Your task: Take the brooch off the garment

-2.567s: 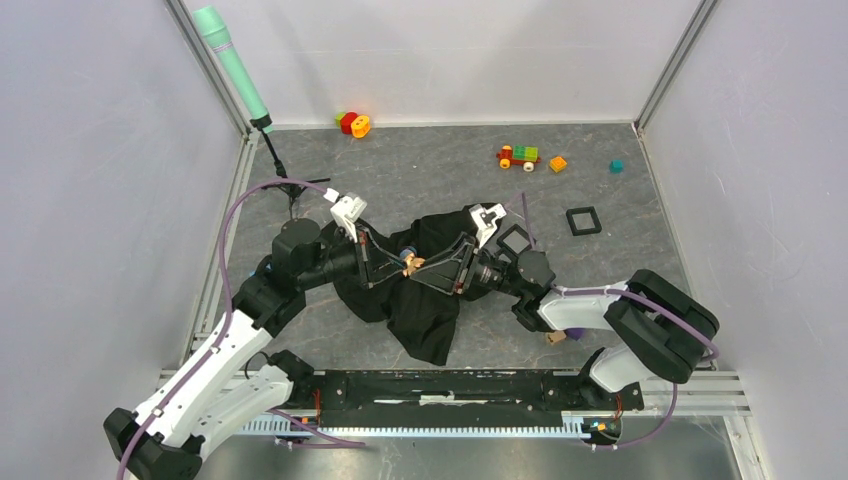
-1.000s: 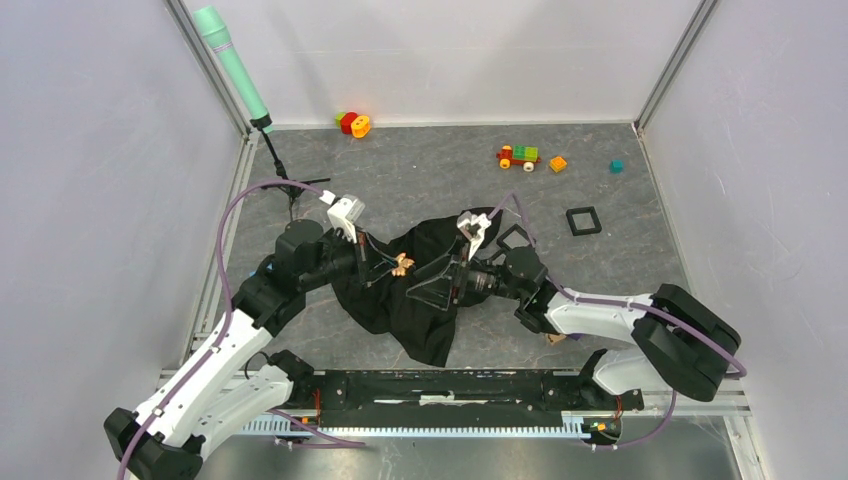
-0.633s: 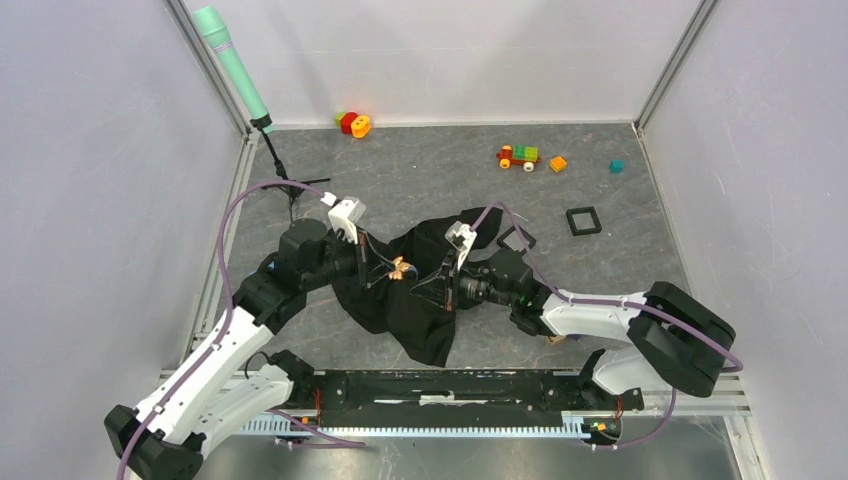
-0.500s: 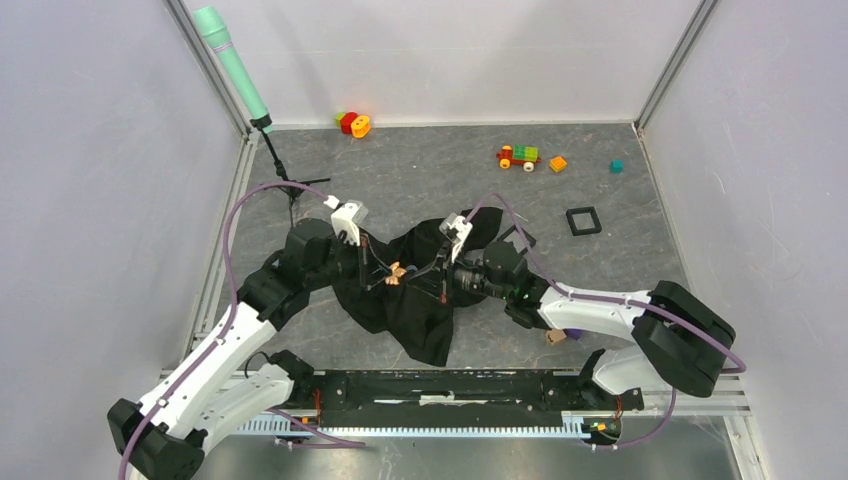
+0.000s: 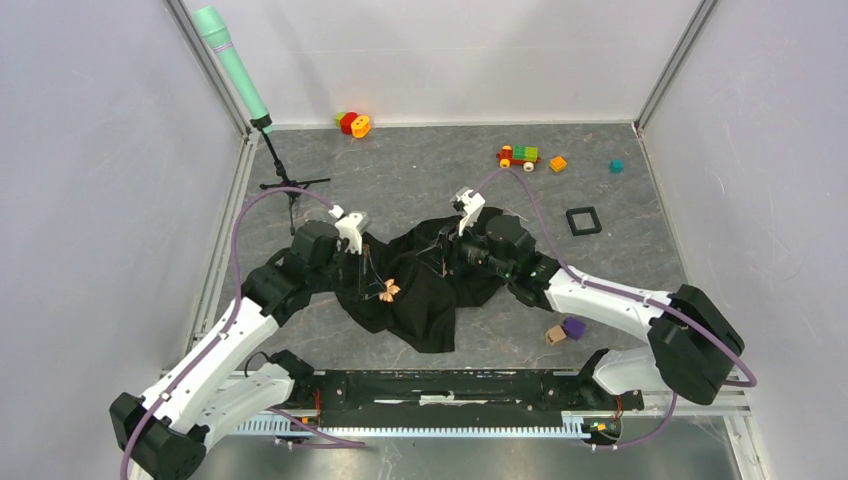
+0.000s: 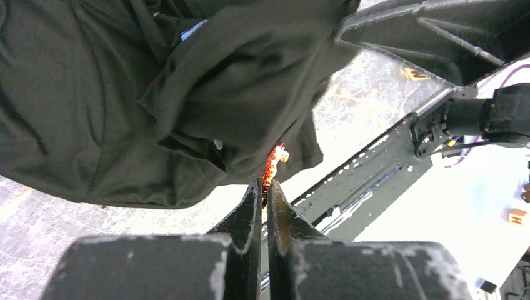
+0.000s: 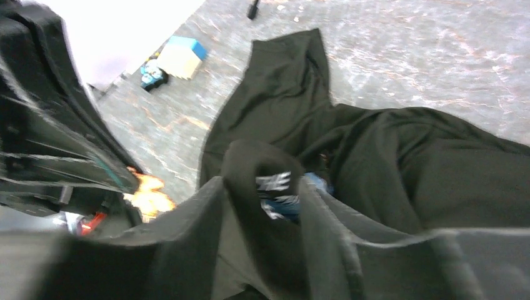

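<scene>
Mid-bench toward the left edge, your left gripper [image 6: 264,185] pinches the tiny orange brooch [image 6: 273,165] in tightly closed jaws, hard against a fold of the black shirt [image 6: 187,94], while your right gripper [image 5: 445,252], farther back, is opening over the shirt's print, the brooch to its near-left.

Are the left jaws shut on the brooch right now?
Shut. The jaws of the left gripper nearly meet, with the brooch pinched at their tips, beside a fold of the garment. Pin freed? Cannot tell.

Tiny orange brooch [image 6: 273,164], pinched by left gripper [image 6: 263,186], beside crumpled black garment [image 5: 430,300]
</scene>
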Controlling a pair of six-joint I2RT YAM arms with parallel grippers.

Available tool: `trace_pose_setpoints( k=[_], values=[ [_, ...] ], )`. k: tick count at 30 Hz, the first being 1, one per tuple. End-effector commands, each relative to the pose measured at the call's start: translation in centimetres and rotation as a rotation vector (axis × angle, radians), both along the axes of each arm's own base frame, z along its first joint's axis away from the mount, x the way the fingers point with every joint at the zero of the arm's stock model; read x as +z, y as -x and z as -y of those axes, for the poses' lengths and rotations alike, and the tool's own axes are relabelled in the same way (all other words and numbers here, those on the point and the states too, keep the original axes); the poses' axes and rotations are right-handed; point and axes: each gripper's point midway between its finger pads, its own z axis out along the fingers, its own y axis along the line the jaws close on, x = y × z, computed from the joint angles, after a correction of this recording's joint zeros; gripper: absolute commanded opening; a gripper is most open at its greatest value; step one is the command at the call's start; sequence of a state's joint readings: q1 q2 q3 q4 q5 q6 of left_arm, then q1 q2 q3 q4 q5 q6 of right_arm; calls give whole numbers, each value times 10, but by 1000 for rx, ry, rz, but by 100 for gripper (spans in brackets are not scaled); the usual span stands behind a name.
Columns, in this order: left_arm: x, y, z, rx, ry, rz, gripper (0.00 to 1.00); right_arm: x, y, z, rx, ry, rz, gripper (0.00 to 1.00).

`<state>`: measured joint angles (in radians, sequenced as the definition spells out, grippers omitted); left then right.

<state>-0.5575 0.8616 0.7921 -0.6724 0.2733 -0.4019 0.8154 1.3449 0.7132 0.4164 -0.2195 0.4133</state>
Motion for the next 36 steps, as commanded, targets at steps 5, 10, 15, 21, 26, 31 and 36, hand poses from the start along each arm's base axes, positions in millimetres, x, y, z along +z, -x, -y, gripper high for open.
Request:
trace_pose_setpoints(
  k=[5,10,15,21,26,31,36],
  values=[
    [57,6,22,-54,276,64,2,23,14,22,-12,-101,31,77],
    [89,15,38,-155,403,64,2,47,41,32,95,-163,216,78],
    [123,26,48,-234,506,74,2,56,58,23,211,-182,275,78],
    [145,34,57,-287,596,46,2,67,70,2,272,-176,338,78],
    [146,33,55,-282,582,68,2,80,84,-6,329,-224,356,78],
    [138,28,52,-263,545,82,2,96,95,-6,362,-302,325,77],
    [131,27,52,-263,529,75,2,106,105,-5,391,-369,303,76]
  ],
)
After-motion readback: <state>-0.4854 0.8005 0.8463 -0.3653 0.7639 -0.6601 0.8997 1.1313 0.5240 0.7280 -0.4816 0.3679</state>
